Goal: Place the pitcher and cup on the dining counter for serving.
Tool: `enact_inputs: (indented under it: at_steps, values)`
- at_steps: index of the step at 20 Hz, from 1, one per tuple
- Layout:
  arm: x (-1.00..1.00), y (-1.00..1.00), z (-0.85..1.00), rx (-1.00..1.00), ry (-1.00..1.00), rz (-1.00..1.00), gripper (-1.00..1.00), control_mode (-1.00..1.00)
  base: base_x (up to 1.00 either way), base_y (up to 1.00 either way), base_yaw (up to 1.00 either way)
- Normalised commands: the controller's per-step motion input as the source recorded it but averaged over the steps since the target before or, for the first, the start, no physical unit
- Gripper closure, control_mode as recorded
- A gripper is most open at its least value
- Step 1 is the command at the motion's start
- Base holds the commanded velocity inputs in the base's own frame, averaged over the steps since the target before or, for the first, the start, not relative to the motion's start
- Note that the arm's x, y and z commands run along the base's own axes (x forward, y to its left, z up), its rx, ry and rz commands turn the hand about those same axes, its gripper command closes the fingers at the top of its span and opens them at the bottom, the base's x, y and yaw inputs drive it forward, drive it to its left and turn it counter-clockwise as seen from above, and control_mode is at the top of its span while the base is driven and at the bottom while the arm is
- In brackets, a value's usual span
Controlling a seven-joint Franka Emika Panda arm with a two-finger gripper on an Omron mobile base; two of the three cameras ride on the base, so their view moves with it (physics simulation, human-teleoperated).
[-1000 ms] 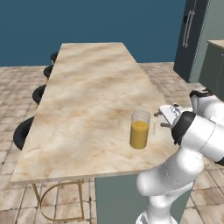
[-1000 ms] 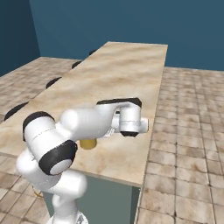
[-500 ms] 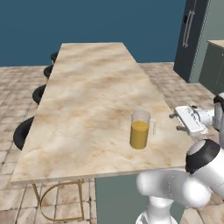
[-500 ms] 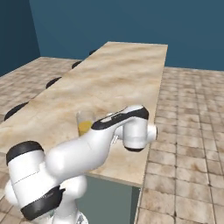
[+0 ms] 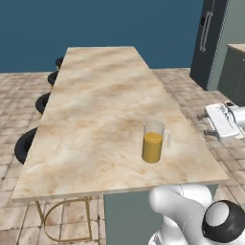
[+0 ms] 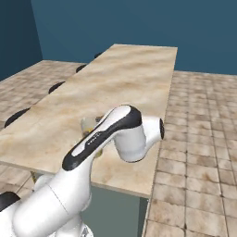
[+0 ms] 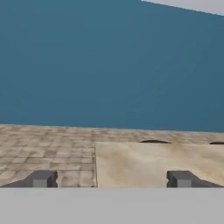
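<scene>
Pitcher (image 5: 153, 142) stands upright on the dining counter (image 5: 95, 110), near the counter's near-right corner, at about 5 o'clock from the slab's centre in the left base view. It is clear, about two-thirds full of orange-yellow liquid, handle facing 3 o'clock. Nothing is touching it.

Gripper (image 5: 206, 124) is off the counter's right edge, at 3 o'clock from the pitcher, clear of it and holding nothing. In the hand view the two finger tips (image 7: 41, 178) sit wide apart with empty space between them; gripper (image 7: 111, 179) looks along the counter top toward the blue wall (image 7: 109, 65), tiled floor (image 7: 43, 153) at 9 o'clock of the slab.

In the right base view the arm's white link and dark elbow cover most of the pitcher (image 6: 88, 125); its upper left part shows at the link's left edge. Dining counter (image 6: 129, 78) runs away toward 12 o'clock.

Black bar stools (image 5: 26, 143) line the counter's left side, 9 to 11 o'clock in the left base view. Dark fridge (image 5: 210, 43) stands at 2 o'clock against the back wall.
</scene>
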Motion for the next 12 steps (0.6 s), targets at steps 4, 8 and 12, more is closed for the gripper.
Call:
enact_inputs:
  at_steps: [4, 8, 12]
  values:
    - [-0.07, 0.61, 0.81, -0.45, 0.17, -0.26, -1.00, -1.00, 0.00, 0.00, 0.00]
    - [0.00, 0.74, 0.51, -0.62, 0.21, -0.25, -1.00, -1.00, 0.00, 0.00, 0.00]
    - [0.00, 0.61, 0.06, -0.66, 0.18, -0.21, -1.00, -1.00, 0.00, 0.00, 0.00]
